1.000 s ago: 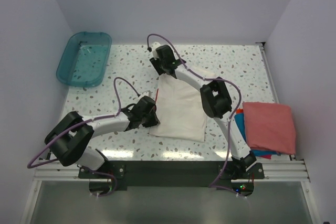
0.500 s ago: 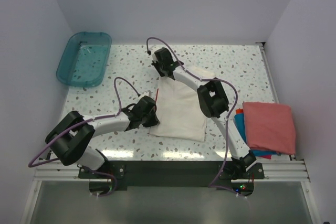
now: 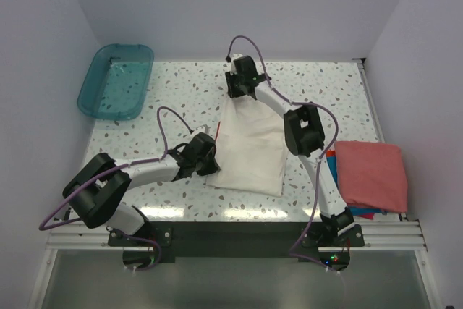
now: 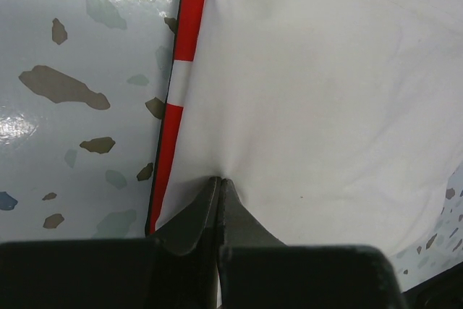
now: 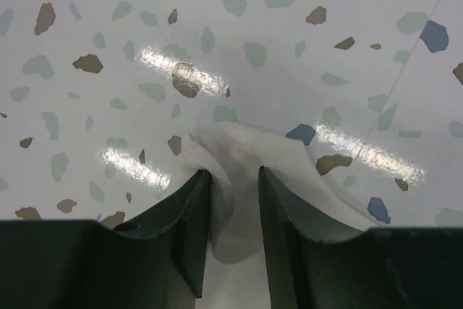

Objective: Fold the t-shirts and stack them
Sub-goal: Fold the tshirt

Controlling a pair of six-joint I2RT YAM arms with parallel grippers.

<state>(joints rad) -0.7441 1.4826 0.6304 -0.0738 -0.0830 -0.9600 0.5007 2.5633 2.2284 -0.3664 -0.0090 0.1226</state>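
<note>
The cream-white t-shirt [image 3: 249, 150] lies folded mid-table; a red printed stripe [image 4: 184, 41] runs along its left edge. My left gripper [image 3: 211, 155] is shut on that left edge, the fingertips pinched together on the cloth [image 4: 219, 179]. My right gripper [image 3: 242, 90] is at the shirt's far end, with its fingers apart and pressed down astride a puckered fold of white cloth [image 5: 231, 171]. The salmon-red t-shirt [image 3: 370, 174] lies folded at the right edge on top of the bright blue one [image 3: 331, 168], of which only an edge shows.
A translucent teal plastic tub [image 3: 116, 81] stands at the far left of the speckled table [image 3: 325, 92]. White walls close in the left, back and right. The right arm's links hang over the shirt's far right part.
My right gripper has swung from the shirt's far left corner to the right along its far edge. The left gripper has stayed put on the left edge.
</note>
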